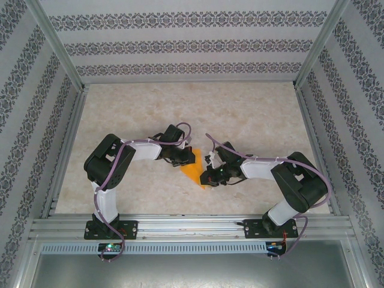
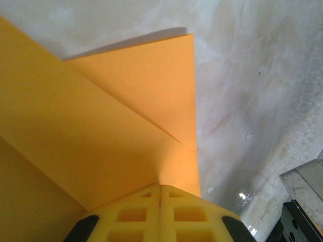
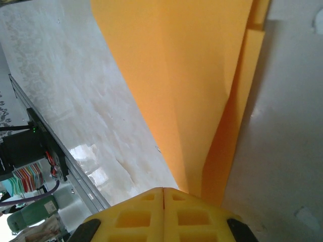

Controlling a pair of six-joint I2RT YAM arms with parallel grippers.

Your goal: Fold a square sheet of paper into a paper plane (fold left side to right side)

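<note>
The orange sheet of paper (image 1: 193, 170) is found over the middle of the table (image 1: 252, 114), a little toward the table's near edge. It is seen already creased. In the left wrist view a wider layer is laid over a triangular part of the sheet along a sharp diagonal edge, and a thin shadow is cast on the table beyond it.

The left gripper (image 1: 182, 159) is placed just left of the table's centre. Its yellow fingers (image 2: 131, 214) are seen pressed fully together, with the paper's edge pinched in the seam between them.

The right gripper (image 1: 207, 178) is placed just right of the table's centre, nearer the near edge. Its fingers (image 3: 133, 217) are likewise closed flat against each other, and the paper is caught at their tips. From there two layers of the sheet are seen spreading out above the table.
</note>
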